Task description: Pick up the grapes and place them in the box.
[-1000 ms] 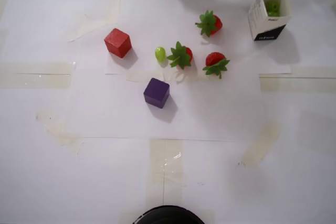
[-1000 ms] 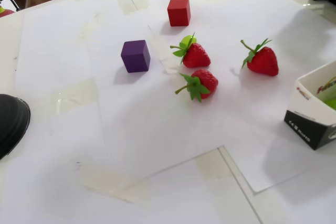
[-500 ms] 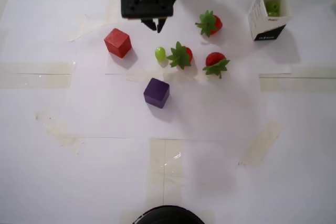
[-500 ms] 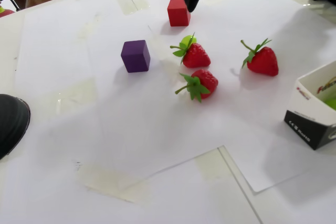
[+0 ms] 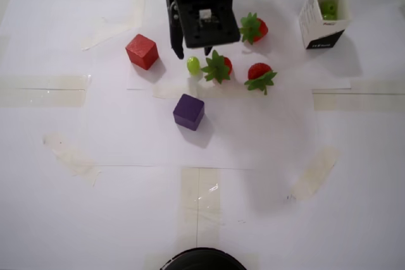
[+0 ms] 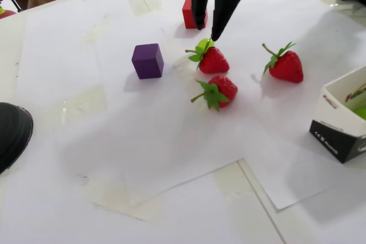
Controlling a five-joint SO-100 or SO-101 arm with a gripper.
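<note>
One light-green grape (image 5: pixel 193 64) lies on the white paper, touching the leaves of the middle strawberry (image 5: pixel 219 66). My black gripper (image 5: pixel 193 54) hovers just beyond it, open, one finger to each side of the grape's far end and nothing between them. In the fixed view the gripper (image 6: pixel 208 32) points down over the grape (image 6: pixel 205 43), which peeks out behind the strawberry's leaves. The white box (image 5: pixel 324 17) with a black base stands at the upper right, with green grapes (image 5: pixel 328 9) inside. In the fixed view the box (image 6: pixel 341 123) is at the right edge.
A red cube (image 5: pixel 142 51) sits left of the gripper and a purple cube (image 5: pixel 188 111) lies below the grape. Two more strawberries (image 5: pixel 254 28) (image 5: pixel 260 75) lie between the grape and the box. A black round object (image 5: pixel 202 260) is at the near table edge.
The gripper has come in from the far edge toward the grape, dropped lower, and spread its fingers from shut to open. Nothing else has moved.
</note>
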